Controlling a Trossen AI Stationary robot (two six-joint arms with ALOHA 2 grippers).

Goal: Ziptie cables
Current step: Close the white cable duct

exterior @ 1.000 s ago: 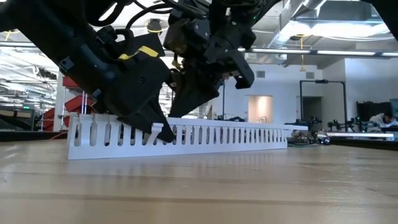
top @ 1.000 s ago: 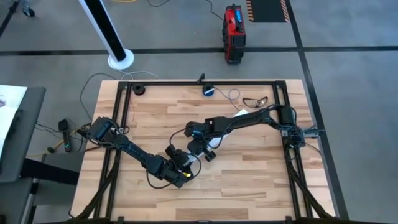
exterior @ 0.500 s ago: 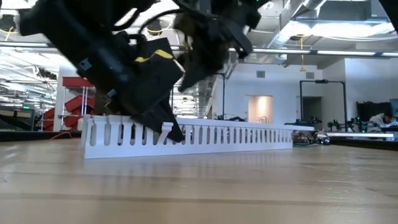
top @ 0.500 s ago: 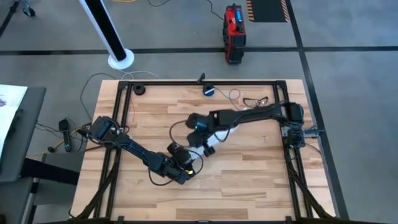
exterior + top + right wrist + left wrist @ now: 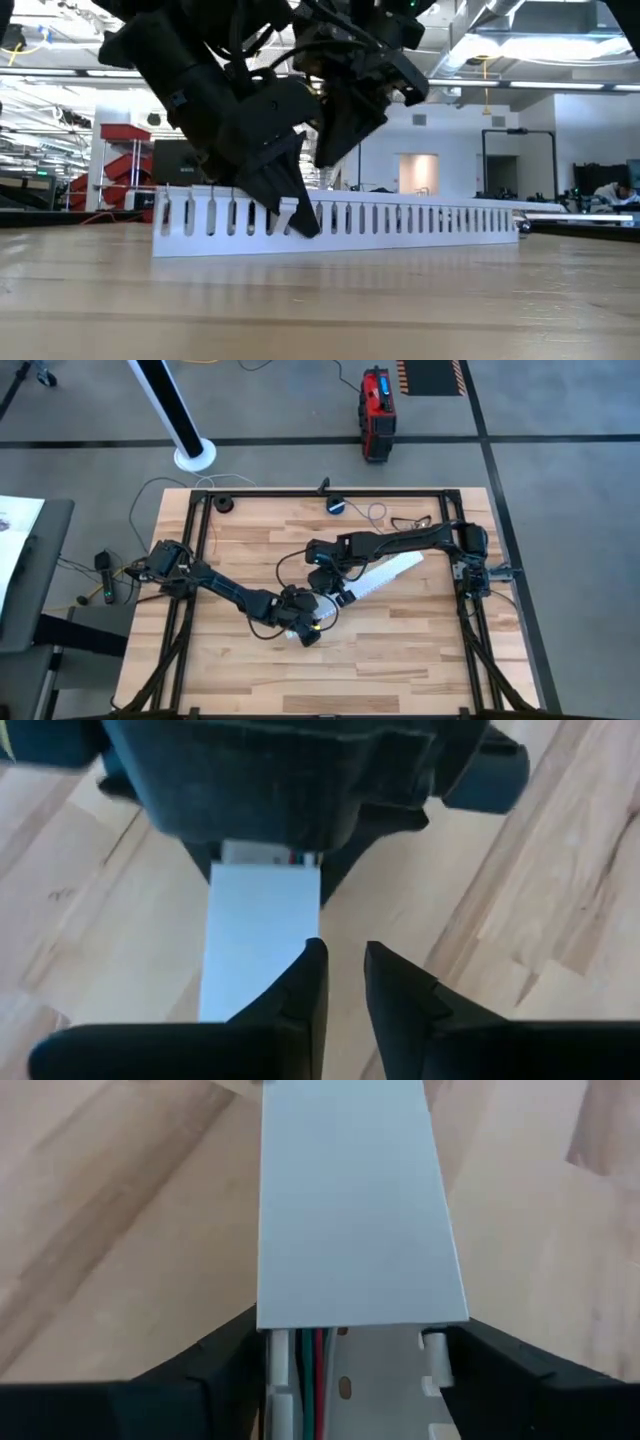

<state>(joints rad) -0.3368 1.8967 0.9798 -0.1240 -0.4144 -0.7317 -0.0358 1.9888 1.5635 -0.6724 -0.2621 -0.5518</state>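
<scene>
left gripper (image 5: 303, 625): your left arm reaches in across the wooden table (image 5: 420, 650) and has the near end of the white slotted duct (image 5: 385, 572). in the left wrist view the fingers (image 5: 210, 1375) sit one on each side wall of the duct, spread only as wide as the duct itself, so read that as a clamp on the duct. likely purpose, as a judgement: holding that end steady while the other arm works along it.

the cables (image 5: 308, 1370): red, green and dark wires show between your left fingers, running into the duct under its flat lid (image 5: 350, 1200). they lie inside the channel, not loose on the table. no zip tie is visible on them, so tying looks not yet done.

right gripper (image 5: 322, 582): just beyond the left gripper along the duct, above its lid. in the right wrist view the fingers (image 5: 300, 990) are nearly together with a narrow gap, holding nothing, beside the lid's edge. possibly lined up to press or slide the lid; you can't confirm that.

low view: the duct stands on its base, slots (image 5: 400, 218) upright, both grippers at its one end.

writing: no legible label on duct or arms. the red case (image 5: 377, 412) on the floor past the table has markings too small to read.
</scene>
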